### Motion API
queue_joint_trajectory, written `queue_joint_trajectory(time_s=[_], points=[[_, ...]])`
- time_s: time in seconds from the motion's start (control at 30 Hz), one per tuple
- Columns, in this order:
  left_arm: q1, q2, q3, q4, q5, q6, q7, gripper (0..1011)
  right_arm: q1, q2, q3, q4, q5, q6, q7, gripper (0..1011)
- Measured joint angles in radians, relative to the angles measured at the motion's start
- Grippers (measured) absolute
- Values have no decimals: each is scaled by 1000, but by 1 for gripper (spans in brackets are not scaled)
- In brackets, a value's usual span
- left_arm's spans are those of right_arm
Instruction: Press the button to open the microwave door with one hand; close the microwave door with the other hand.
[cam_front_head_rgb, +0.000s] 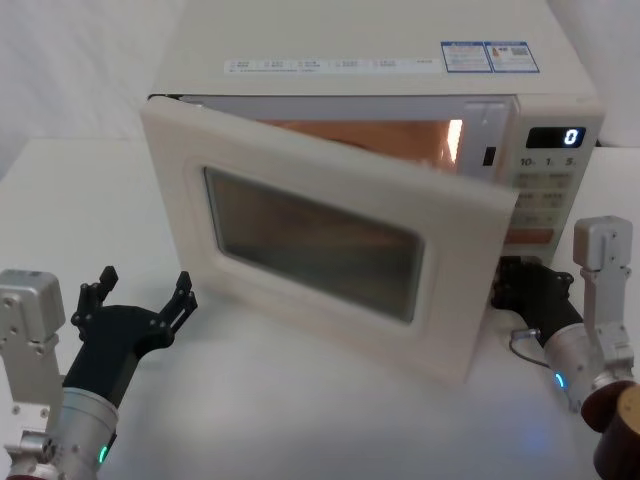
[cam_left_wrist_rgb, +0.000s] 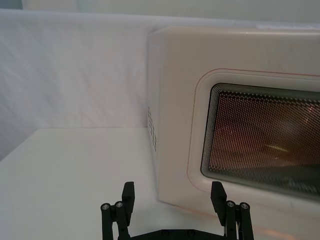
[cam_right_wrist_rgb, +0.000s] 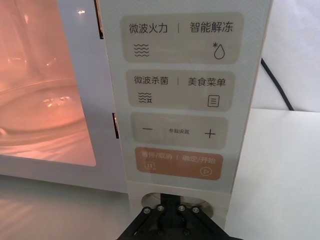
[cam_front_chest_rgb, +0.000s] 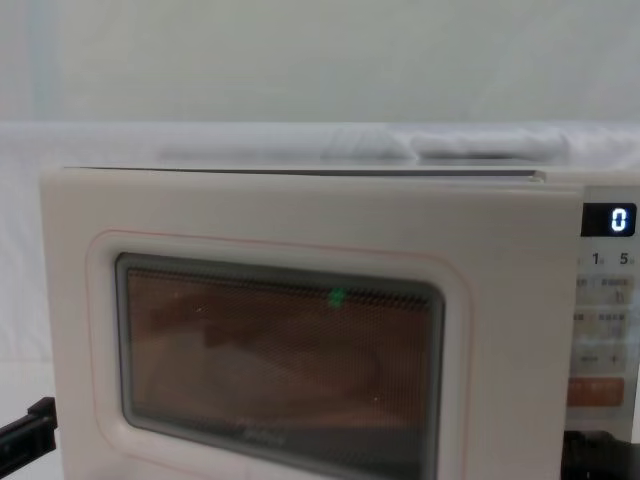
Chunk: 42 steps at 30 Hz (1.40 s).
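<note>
A white table (cam_front_head_rgb: 300, 400) ran across the foreground, its surface smooth and faintly glossy. Behind it hung a pale, creased backdrop of white fabric (cam_left_wrist_rgb: 75, 75), closing off the room. Light was soft and even, with only faint shadows falling on the tabletop.

The half-open microwave door (cam_front_head_rgb: 330, 240) blocks the table (cam_front_head_rgb: 300, 420) between both hands.

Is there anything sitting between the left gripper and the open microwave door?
No. In the head view only bare white tabletop separates the left gripper, fingers spread, from the microwave door; the left wrist view agrees.
</note>
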Motion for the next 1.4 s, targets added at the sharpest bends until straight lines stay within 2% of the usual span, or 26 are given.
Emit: queue_joint_trajectory(time_s=[1.4], points=[[0, 0, 0, 0, 0, 0, 0, 1001, -56, 6, 5, -67, -4, 16, 1, 0]])
